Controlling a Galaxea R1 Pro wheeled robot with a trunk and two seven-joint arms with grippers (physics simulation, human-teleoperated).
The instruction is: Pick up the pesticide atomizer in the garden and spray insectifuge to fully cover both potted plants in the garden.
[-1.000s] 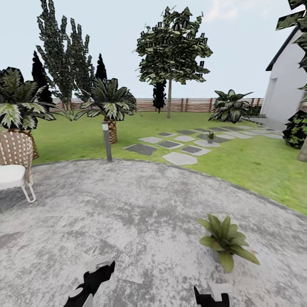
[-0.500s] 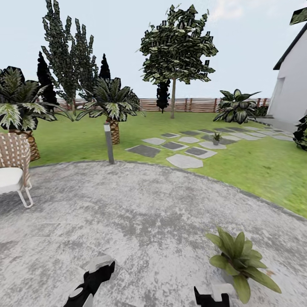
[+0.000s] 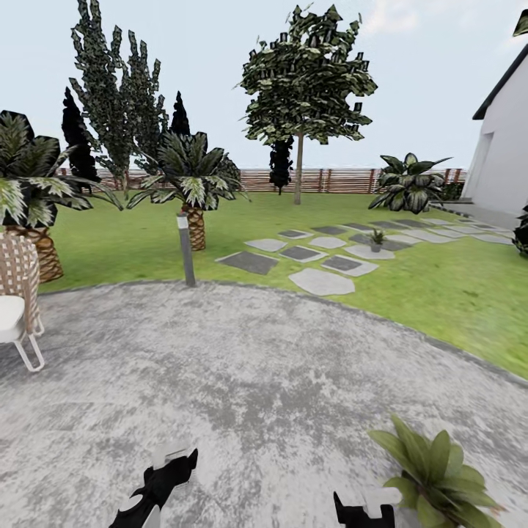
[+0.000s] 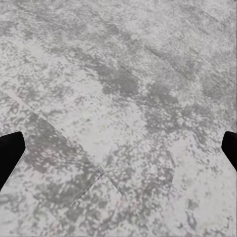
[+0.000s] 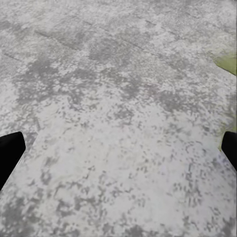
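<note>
Sitting just beside the right claw (image 3: 361, 511) is one potted plant (image 3: 438, 477); both claws, left claw (image 3: 165, 475) too, are hanging wide open.

- The round paving (image 3: 242, 367) looks like rough, mottled grey stone or concrete, matt, with thin seams visible in the left wrist view.
- The stepping stones (image 3: 321, 281) are flat, smooth grey slabs, some darker.
- The fence (image 3: 337, 180) is brown slatted wood.
- The chair (image 3: 16, 293) has a woven wicker back, a white cushion and a thin white frame.
- The house wall (image 3: 506, 161) is smooth, matt white.
- The lawn (image 3: 455, 286) is soft, matt green grass.
- The nearer potted plant (image 3: 440, 477) has smooth, slightly glossy leaves.
</note>
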